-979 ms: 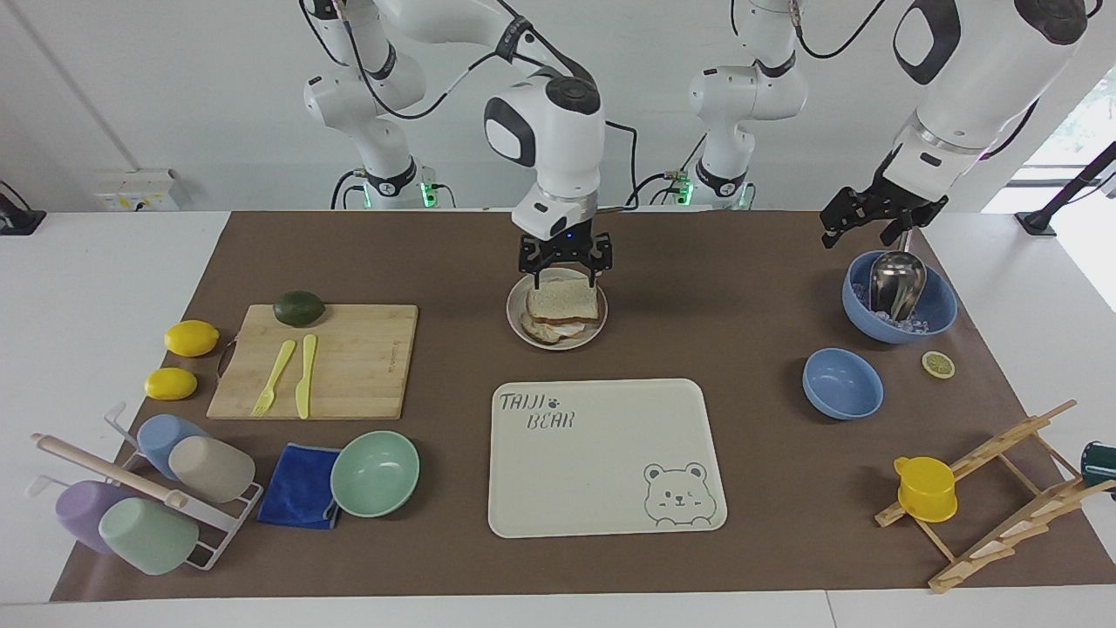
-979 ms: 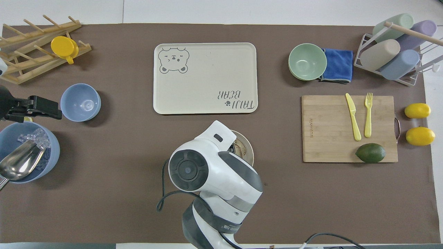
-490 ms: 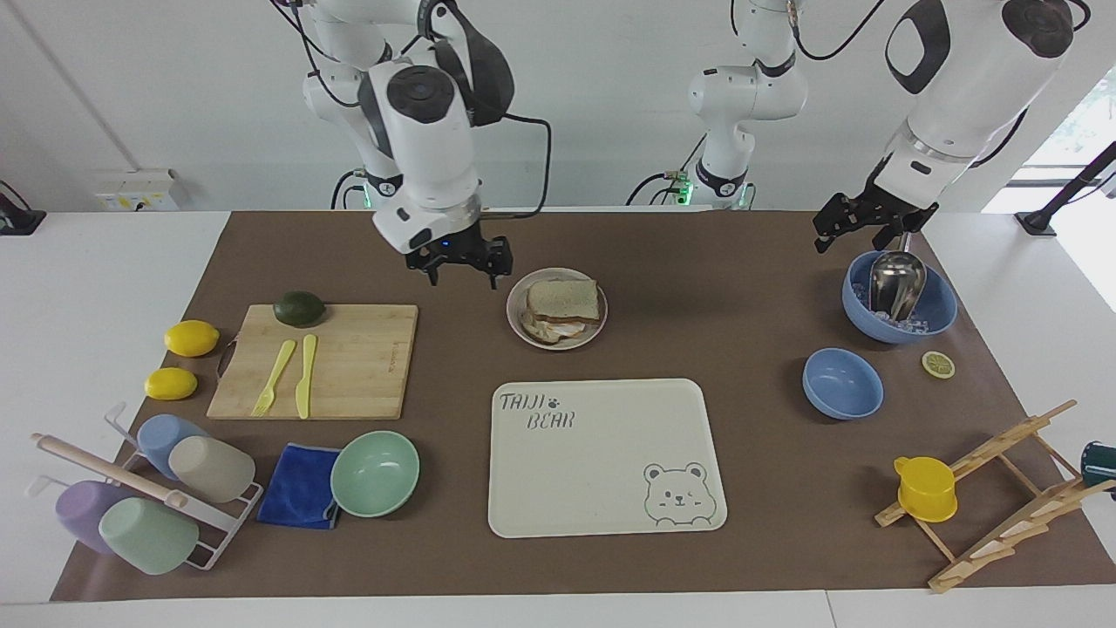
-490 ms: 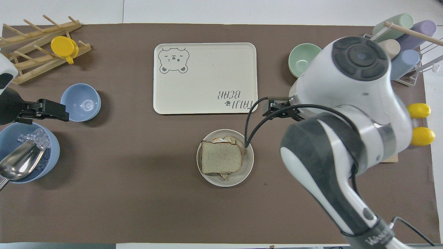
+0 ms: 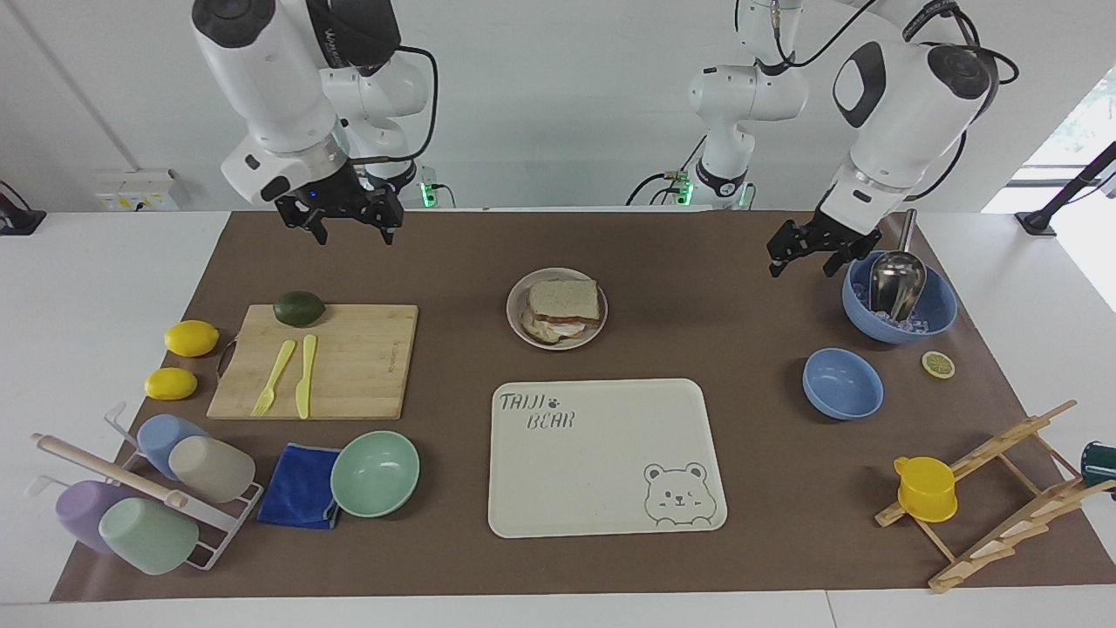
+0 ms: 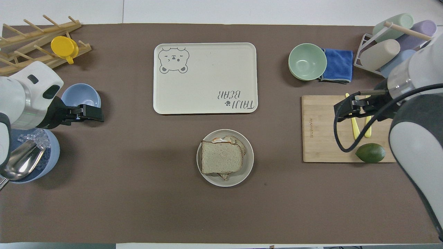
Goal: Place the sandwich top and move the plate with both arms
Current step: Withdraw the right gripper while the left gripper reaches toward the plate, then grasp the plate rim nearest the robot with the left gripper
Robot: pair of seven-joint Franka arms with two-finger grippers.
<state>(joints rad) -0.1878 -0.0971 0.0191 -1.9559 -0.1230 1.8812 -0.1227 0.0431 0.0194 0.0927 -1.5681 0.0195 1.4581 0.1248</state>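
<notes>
The sandwich top [image 5: 564,300] lies flat on the stacked toast and egg on the plate [image 5: 558,345], in the middle of the mat; it also shows in the overhead view [image 6: 221,157], as does the plate [image 6: 225,182]. My right gripper [image 5: 353,231] is open and empty, raised over the cutting board, well apart from the plate; in the overhead view [image 6: 338,113] it covers the board. My left gripper [image 5: 798,262] is open and empty, in the air beside the large blue bowl, over the mat [image 6: 98,115].
A cream bear tray [image 5: 602,453] lies farther from the robots than the plate. A cutting board [image 5: 357,366] holds an avocado [image 5: 299,308], fork and knife. A blue bowl [image 5: 937,318] holds ice and a scoop; a small blue bowl [image 5: 841,382], mint bowl [image 5: 375,473] and racks stand around.
My right gripper let go of the sandwich top on the plate, rose and swung away toward the right arm's end. My left gripper moved a little toward the middle of the table.
</notes>
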